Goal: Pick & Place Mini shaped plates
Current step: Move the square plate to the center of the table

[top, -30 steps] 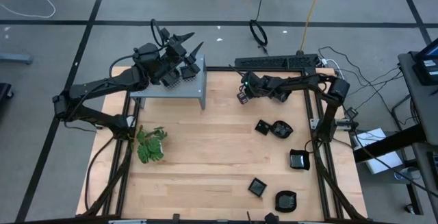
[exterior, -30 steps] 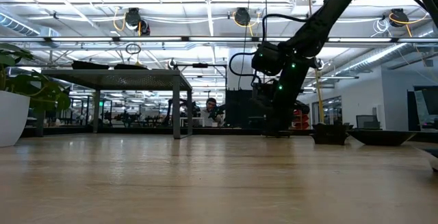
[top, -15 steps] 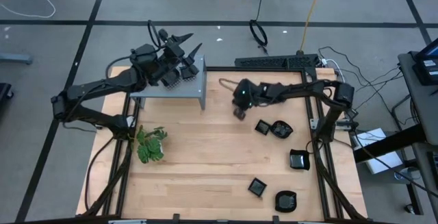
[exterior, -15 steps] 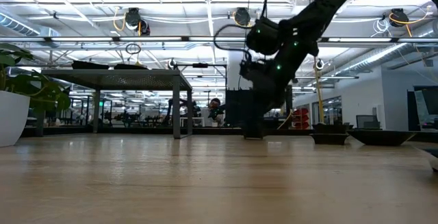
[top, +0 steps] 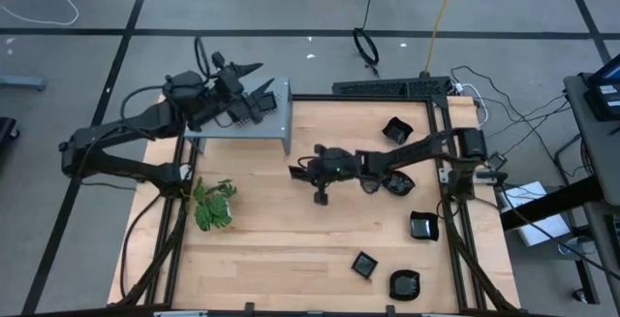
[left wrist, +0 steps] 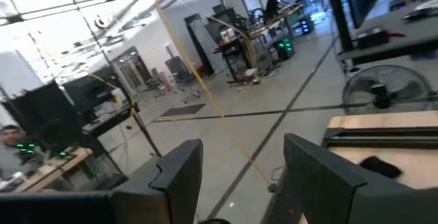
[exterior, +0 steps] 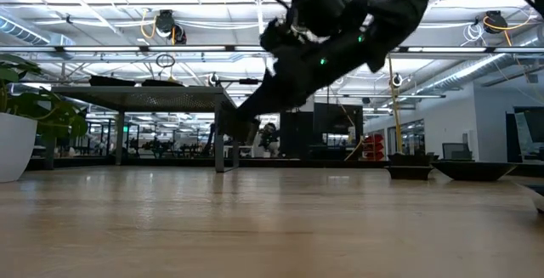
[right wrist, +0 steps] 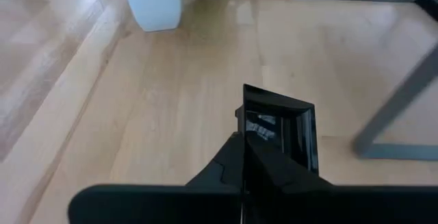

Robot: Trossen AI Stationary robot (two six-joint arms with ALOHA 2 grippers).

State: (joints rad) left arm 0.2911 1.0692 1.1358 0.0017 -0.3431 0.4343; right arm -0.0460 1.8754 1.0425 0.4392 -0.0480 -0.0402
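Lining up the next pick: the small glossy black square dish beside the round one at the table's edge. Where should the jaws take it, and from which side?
Probably by one raised rim of the square dish, from straight above, with one jaw inside the hollow and one outside. It lies flat and shallow on the wooden table, leaving its rim to pinch. The right gripper holds a similar dish that way.

Light: bright, even, from ceiling strip lamps (exterior: 255, 50).
Shadows: faint, soft on the table (top: 291, 220).
Glare: blown-out white at the left wrist view's upper area.
Blur: right arm (exterior: 340, 40) smeared in the low view.
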